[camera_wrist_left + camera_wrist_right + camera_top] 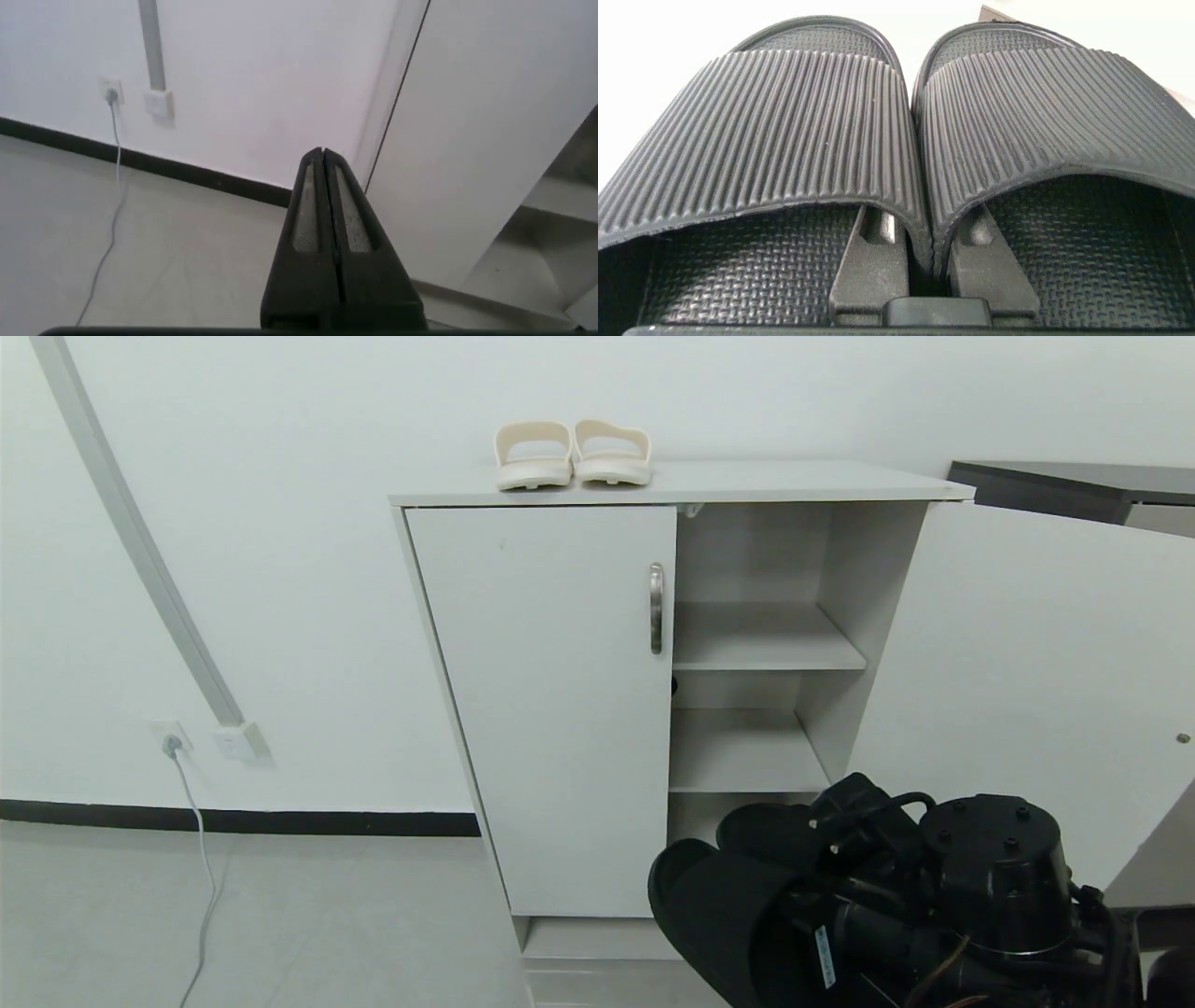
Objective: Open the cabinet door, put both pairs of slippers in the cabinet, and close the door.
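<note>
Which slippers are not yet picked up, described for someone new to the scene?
Find the white cabinet against the wall, its right door swung open. On its top, above the closed left door, sits the cream pair, side by side. It is pale; the black pair is low in the right hand.

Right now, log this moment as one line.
right hand: holds black slippers | left hand: shut | right door: open | cream slippers: atop cabinet

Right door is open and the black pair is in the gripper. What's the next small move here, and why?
Probably ease the right gripper forward and set the black slippers on the lower shelf. The right door stands wide open, the pair hangs just in front of that opening, pinched together, and the cream slippers wait on the cabinet top.
</note>
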